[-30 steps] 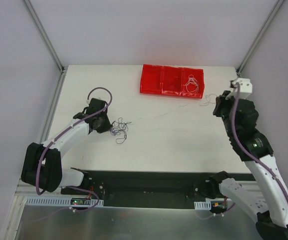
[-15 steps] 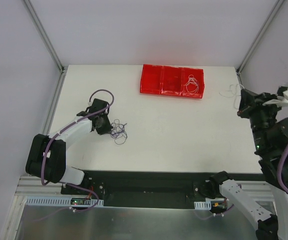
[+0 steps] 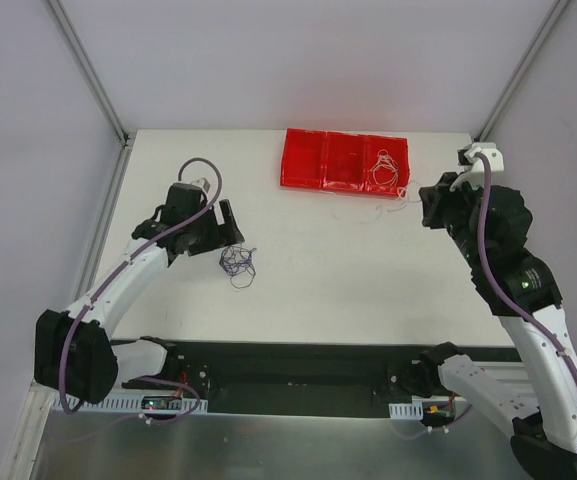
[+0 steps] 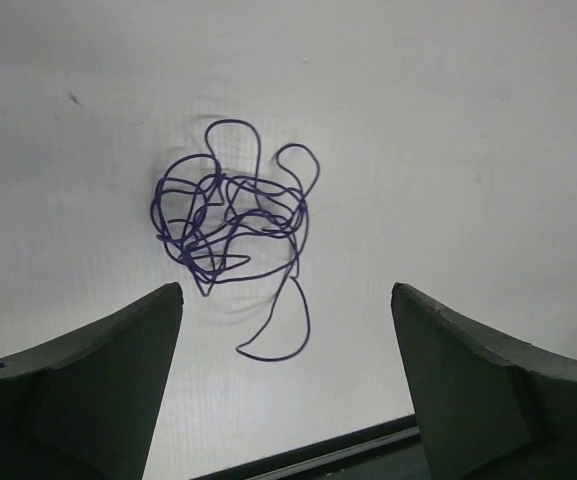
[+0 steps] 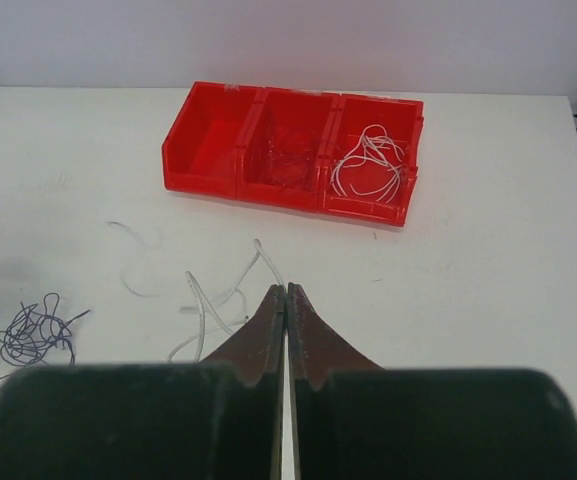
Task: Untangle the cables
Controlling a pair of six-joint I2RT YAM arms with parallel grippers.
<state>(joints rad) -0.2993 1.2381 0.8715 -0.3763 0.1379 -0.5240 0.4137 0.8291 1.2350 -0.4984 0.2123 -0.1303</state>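
A dark purple cable [image 4: 230,218] lies in a tangled clump on the white table, also seen from above [image 3: 237,262]. My left gripper [image 4: 286,292] hovers just short of it, open, with nothing between its fingers [image 3: 226,225]. My right gripper [image 5: 286,288] is shut on a thin white cable [image 5: 211,298] that runs from its tips and dangles in loops over the table, just right of the red bin [image 3: 425,208]. Another white cable [image 5: 371,168] is coiled in the bin's right compartment.
A red three-compartment bin [image 3: 303,160] stands at the back of the table; its middle compartment holds faint thin strands [image 5: 288,150]. Metal frame posts rise at the table's back corners. A black strip runs along the near table edge [image 3: 318,355].
My left gripper has opened, let go of the purple clump and drawn back above it. My right arm swung out to the right, then back toward the bin, with the white cable in its jaws.
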